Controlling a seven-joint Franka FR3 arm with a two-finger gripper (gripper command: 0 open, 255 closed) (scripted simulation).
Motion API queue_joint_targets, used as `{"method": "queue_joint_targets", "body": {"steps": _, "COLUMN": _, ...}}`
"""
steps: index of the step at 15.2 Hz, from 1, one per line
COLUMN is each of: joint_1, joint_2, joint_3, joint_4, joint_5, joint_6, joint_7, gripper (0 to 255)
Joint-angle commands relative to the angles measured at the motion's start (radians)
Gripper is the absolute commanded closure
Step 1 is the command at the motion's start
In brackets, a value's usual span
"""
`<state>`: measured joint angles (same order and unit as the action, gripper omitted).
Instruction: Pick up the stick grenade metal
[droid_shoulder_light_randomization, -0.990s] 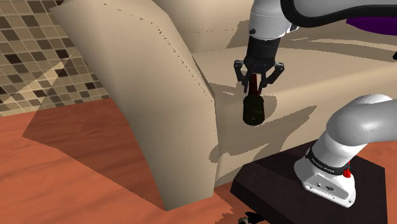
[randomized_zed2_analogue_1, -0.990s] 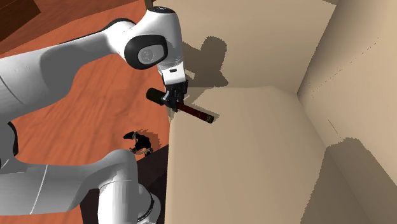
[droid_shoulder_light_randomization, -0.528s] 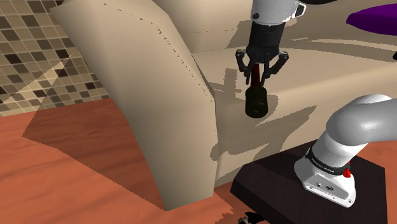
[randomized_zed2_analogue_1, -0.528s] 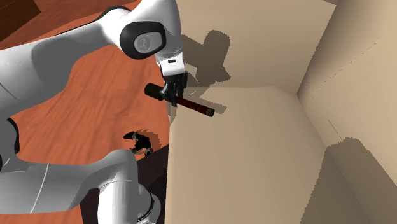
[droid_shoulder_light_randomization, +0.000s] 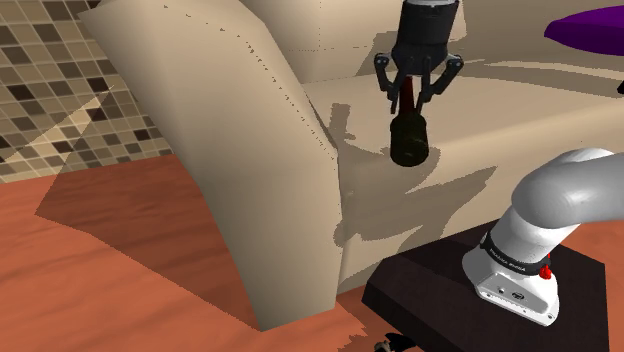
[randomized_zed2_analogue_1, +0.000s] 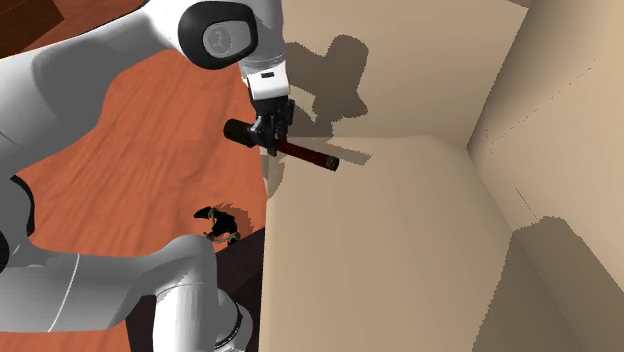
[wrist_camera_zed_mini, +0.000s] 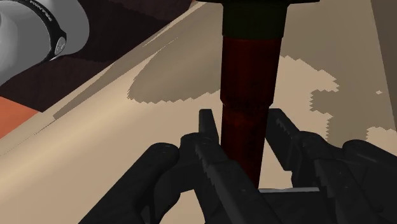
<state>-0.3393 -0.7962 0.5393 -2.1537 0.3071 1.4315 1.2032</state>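
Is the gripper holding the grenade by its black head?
No, the gripper clasps the stick grenade by its dark red handle; the black head sits farther out.

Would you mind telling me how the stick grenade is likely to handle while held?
Probably stiff: the stick grenade juts straight from the gripper. Likely head-heavy: its wide black head sticks out to one side. Its round handle may slip.

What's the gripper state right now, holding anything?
Gripper: closed, holding the stick grenade by its dark red handle.
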Motion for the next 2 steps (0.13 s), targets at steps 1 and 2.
{"method": "queue_joint_targets", "body": {"steps": 1, "joint_1": -0.003, "joint_2": 0.007, "joint_3": -0.002, "joint_4": 0.023, "joint_5": -0.004, "joint_6": -0.016, "joint_7": 0.003, "gripper": 255}}
{"method": "queue_joint_targets", "body": {"steps": 2, "joint_1": -0.003, "joint_2": 0.007, "joint_3": -0.002, "joint_4": 0.023, "joint_5": -0.004, "joint_6": -0.016, "joint_7": 0.003, "gripper": 255}}
